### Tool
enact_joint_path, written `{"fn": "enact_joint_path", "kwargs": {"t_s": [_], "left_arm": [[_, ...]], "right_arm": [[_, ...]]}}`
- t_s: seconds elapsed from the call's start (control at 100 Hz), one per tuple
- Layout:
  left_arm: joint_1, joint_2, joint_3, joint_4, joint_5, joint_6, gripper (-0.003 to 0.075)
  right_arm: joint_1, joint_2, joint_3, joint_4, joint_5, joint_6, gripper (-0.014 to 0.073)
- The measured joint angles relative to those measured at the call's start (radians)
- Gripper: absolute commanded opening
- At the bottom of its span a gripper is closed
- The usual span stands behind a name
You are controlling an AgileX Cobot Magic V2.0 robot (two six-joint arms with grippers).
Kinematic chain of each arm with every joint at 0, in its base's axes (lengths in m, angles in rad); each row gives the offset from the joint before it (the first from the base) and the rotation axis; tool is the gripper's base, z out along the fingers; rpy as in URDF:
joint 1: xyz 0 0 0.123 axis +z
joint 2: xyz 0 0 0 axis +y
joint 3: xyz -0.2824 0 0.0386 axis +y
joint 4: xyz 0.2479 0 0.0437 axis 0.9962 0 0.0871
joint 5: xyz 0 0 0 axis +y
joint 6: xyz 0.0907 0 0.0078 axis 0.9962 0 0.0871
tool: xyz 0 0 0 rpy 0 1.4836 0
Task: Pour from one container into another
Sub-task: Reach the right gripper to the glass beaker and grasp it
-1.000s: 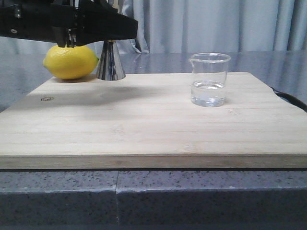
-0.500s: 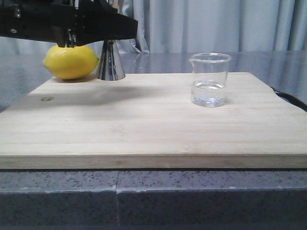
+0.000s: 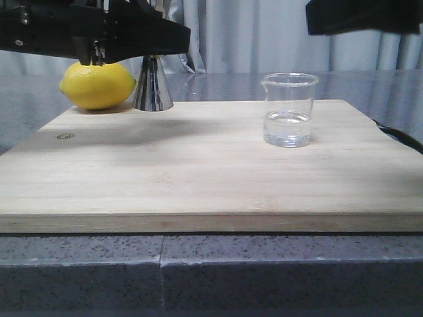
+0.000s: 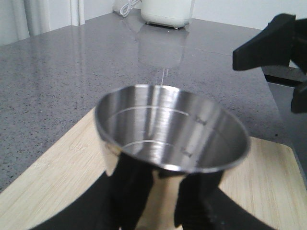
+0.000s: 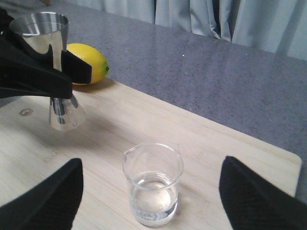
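The steel jigger (image 3: 153, 86) is held up over the left part of the wooden board (image 3: 198, 172). My left gripper (image 3: 153, 51) is shut on the jigger around its waist, which the fingers hide. In the left wrist view the jigger (image 4: 170, 132) shows its empty upper cup, with the left gripper (image 4: 165, 191) below it. The glass beaker (image 3: 289, 109) stands on the right half of the board with clear liquid in its bottom. My right gripper (image 5: 151, 165) hangs open above the beaker (image 5: 152, 184), one finger on each side and clear of the glass. In the front view the right gripper (image 3: 360, 16) shows only as a dark shape.
A yellow lemon (image 3: 97, 84) lies beside the jigger at the board's back left corner. A black cable (image 3: 400, 137) runs past the board's right edge. The board rests on a grey stone counter (image 3: 264, 271). A white appliance (image 4: 167, 12) stands far off.
My right arm has come into the front view at the top right, above the beaker. The left gripper, jigger and beaker have not moved.
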Motion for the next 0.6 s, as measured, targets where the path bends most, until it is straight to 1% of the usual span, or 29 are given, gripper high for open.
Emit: {"fn": "enact_joint_path", "kwargs": {"t_s": [0.12, 0.19, 0.42, 0.6], "left_arm": [[0.0, 0.0, 0.0, 0.0, 0.0, 0.0, 0.022], [0.0, 0.0, 0.0, 0.0, 0.0, 0.0, 0.022], [0.0, 0.0, 0.0, 0.0, 0.0, 0.0, 0.022], [0.0, 0.0, 0.0, 0.0, 0.0, 0.0, 0.022]], "right_arm": [[0.004, 0.064, 0.096, 0.0, -0.211, 0.003, 0.0531], [0.006, 0.111, 0.12, 0.0, -0.289, 0.01, 0.0531], [0.006, 0.273, 0.127, 0.0, -0.442, 0.01, 0.0531], [0.006, 0.371, 0.127, 0.0, -0.527, 0.01, 0.0531]]}}
